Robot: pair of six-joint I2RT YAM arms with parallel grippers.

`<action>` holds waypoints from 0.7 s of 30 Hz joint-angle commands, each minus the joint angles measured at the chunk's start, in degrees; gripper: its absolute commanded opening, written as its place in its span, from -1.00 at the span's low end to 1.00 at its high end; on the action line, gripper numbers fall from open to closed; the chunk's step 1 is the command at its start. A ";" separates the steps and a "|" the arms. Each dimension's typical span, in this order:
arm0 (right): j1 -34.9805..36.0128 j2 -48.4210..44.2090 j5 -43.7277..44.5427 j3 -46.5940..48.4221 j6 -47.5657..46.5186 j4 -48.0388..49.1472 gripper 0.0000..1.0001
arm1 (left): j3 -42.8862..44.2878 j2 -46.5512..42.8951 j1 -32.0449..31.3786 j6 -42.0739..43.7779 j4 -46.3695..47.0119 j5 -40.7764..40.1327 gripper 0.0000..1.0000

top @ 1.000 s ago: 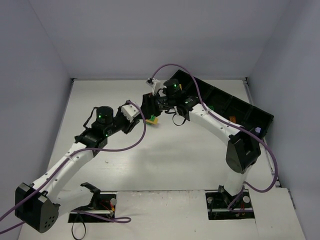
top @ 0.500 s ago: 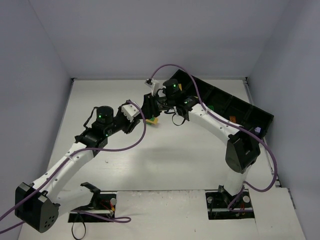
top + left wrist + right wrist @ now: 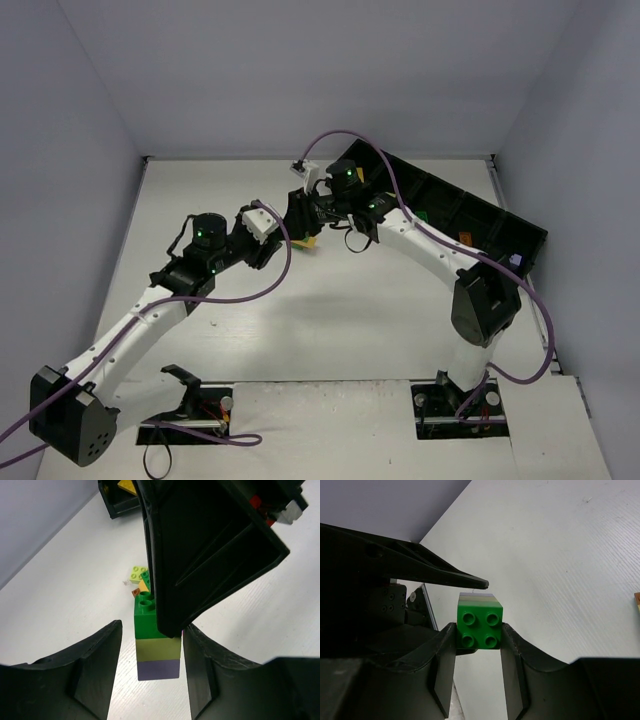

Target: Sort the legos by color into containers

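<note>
Right wrist, right gripper (image 3: 479,630) clamping dark green studded plastic brick (image 3: 480,625) stacked on lime brick (image 3: 157,649) and lilac brick (image 3: 157,670), left gripper (image 3: 151,630) narrowly astride, slim gaps, white table (image 3: 75,590) open around.

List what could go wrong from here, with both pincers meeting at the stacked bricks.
1. The right pincer clamps just the dark green brick on top; a pull could tear it free and drop the lime brick and lilac brick under it.
2. The left pincer stands open around those lower two, with a gap showing on one side; closing off-centre might knock them askew.
</note>
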 commanded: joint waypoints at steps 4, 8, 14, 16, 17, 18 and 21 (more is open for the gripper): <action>-0.78 -4.70 -0.27 -0.77 -0.30 2.86 -1.00 | -0.22 -0.40 -0.24 0.39 3.01 0.08 -0.09; -1.13 -5.49 -0.01 -1.47 -0.39 2.86 -1.00 | 0.31 0.57 -0.24 0.31 2.13 0.17 -0.09; -1.13 -6.19 -0.18 -1.83 -0.30 3.03 -1.00 | 0.49 1.10 -0.24 -0.48 3.36 0.95 -0.13; -1.13 -6.37 0.08 -2.00 -0.21 3.03 -1.00 | 0.66 1.63 -0.24 -0.57 3.27 1.13 -0.14; -1.13 -6.46 0.08 -1.92 -0.21 3.12 -1.00 | 0.66 1.80 -0.24 -0.66 3.36 1.13 -0.15; -1.13 -6.46 -0.01 -1.92 -0.13 3.12 -1.00 | 0.58 1.80 -0.24 -0.84 3.45 1.13 -0.15; -1.13 -6.63 -0.18 -1.74 0.05 3.21 -1.00 | 0.31 1.89 -0.24 -0.92 4.24 1.13 -0.28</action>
